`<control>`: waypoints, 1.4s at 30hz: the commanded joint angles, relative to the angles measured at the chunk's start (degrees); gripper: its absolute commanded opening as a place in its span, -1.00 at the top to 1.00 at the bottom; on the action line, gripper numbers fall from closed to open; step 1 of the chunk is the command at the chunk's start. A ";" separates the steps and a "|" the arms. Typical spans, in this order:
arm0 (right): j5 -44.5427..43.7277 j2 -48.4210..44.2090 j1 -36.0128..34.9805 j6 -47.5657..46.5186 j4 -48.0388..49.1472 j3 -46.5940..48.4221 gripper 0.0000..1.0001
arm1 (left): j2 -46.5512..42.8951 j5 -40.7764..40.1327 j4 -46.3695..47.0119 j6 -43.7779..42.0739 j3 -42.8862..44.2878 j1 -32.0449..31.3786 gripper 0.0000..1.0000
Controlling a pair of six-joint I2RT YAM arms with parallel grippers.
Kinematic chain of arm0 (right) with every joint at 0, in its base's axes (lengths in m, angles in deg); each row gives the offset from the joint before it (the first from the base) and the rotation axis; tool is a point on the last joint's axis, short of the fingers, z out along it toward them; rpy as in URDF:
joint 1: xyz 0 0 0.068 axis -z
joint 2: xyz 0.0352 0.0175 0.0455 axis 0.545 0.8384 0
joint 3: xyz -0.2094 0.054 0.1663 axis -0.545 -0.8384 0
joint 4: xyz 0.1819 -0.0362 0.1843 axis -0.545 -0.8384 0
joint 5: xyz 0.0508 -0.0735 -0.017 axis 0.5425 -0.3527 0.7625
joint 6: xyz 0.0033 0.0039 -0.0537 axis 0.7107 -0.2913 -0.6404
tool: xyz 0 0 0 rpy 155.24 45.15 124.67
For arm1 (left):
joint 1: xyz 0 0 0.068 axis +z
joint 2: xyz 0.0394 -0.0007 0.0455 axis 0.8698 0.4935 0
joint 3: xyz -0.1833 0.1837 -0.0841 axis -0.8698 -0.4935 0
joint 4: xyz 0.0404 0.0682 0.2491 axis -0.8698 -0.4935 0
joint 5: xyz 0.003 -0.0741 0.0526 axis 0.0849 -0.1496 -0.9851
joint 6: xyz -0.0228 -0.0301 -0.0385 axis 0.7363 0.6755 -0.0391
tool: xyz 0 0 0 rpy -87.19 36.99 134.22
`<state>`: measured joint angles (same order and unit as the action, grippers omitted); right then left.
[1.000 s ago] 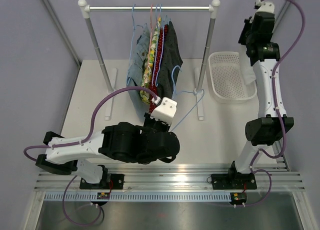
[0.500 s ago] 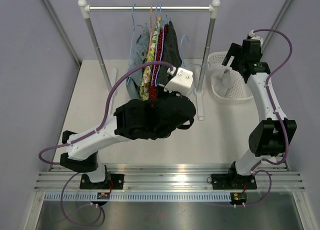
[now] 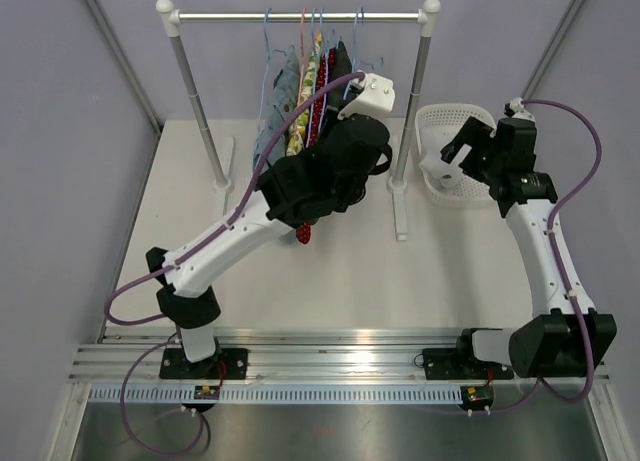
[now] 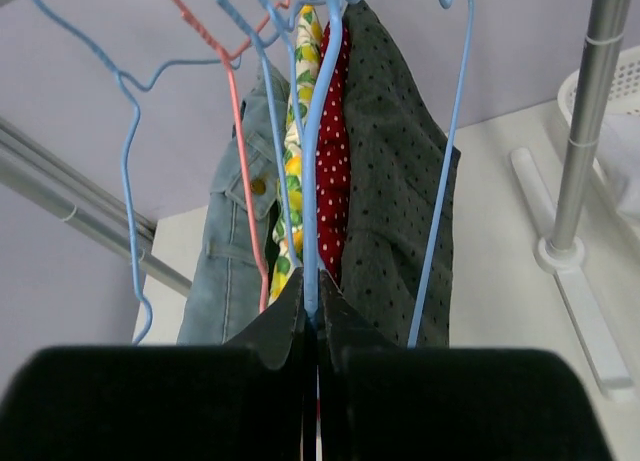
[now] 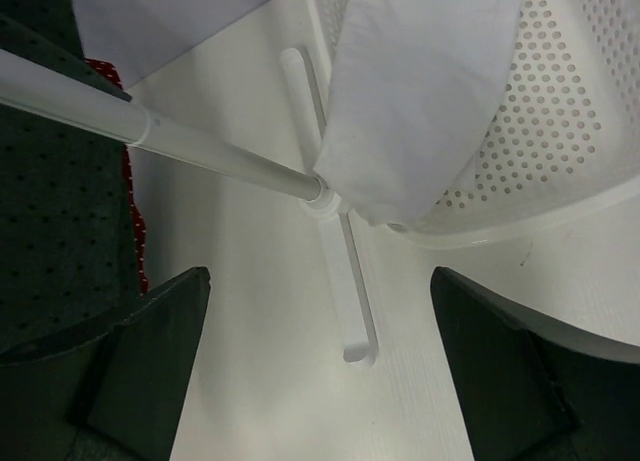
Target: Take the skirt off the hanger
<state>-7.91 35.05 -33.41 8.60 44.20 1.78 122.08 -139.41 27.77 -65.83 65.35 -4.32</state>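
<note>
From above, the rack (image 3: pixel 300 17) stands at the far side of the table (image 3: pixel 330 281). My left arm reaches up into the clothes hanging there, but in that view my wrist hides my fingertips. My left wrist camera shows them. Leftmost hangs a denim piece (image 4: pixel 225 251) by a blue hanger (image 4: pixel 235 111), then a yellow flowered cloth (image 4: pixel 293 181), a red dotted cloth (image 4: pixel 332 171) and a grey dotted cloth (image 4: pixel 390 181). My left gripper (image 4: pixel 312 326) is pressed together, pinching the wire of a blue hanger (image 4: pixel 322 151) that rises up among the other hooks.

Further right, the overhead view places the white basket (image 3: pixel 455 109) just beside the rack's right post, with my right gripper (image 3: pixel 458 149) above its left side. My right wrist camera shows the rest. My fingers (image 5: pixel 150 361) are spread wide and empty. Below them the white skirt (image 5: pixel 420 91) is off any hanger and draped over the basket's rim. Part of it lies inside, and its lower edge hangs out towards the post's foot.
</note>
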 commanded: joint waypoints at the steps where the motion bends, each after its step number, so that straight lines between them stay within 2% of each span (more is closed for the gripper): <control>1: 3.80 -3.79 -0.32 2.51 3.28 -0.28 -0.99 | 2.66 0.42 16.68 -10.67 2.12 2.61 1.00; 6: 8.12 -6.69 -0.32 6.20 5.65 -4.92 -0.99 | 7.31 5.15 26.52 -11.13 2.90 8.14 1.00; 13: 9.44 -10.99 -0.41 5.85 7.15 -10.82 -0.99 | 14.17 14.57 26.37 -6.56 9.32 9.91 1.00; 18: 10.05 -11.26 -1.11 6.20 7.94 -11.79 -0.99 | 12.61 19.40 23.29 -0.59 4.77 9.56 1.00; 23: 9.35 -11.61 -1.37 6.20 7.50 -11.53 -0.99 | 7.25 19.59 22.77 0.83 -2.36 7.45 1.00; 26: 9.18 -12.14 -1.46 6.47 6.89 -11.18 -0.99 | 5.14 19.59 21.54 1.35 -5.35 6.39 0.77; 28: 9.26 -12.67 -1.46 6.55 6.10 -10.92 -0.99 | 4.60 18.62 20.40 2.06 -5.79 6.04 0.47; 30: 9.18 -13.28 -1.55 6.56 5.13 -10.56 -0.99 | 3.12 17.22 18.46 2.58 -5.44 5.78 -0.01; 31: 9.09 -13.55 -1.55 6.64 4.96 -10.56 -0.99 | 2.32 16.95 18.11 2.59 -5.36 5.60 -0.17; 34: 8.56 -14.60 -1.64 6.64 3.90 -10.56 -0.99 | -1.54 16.60 17.41 2.06 -5.01 5.25 -0.45; 39: 8.47 -16.09 -1.73 6.64 2.32 -10.65 -0.99 | -8.13 13.79 16.70 -0.22 -7.02 5.69 -0.47; 42: 8.47 -16.71 -1.90 6.82 2.14 -11.26 -0.99 | -11.91 13.79 16.44 -0.14 -10.62 7.35 -0.39</control>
<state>0.44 19.88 -34.59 14.83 46.52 -10.22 114.62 -123.39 43.57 -64.74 56.81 1.52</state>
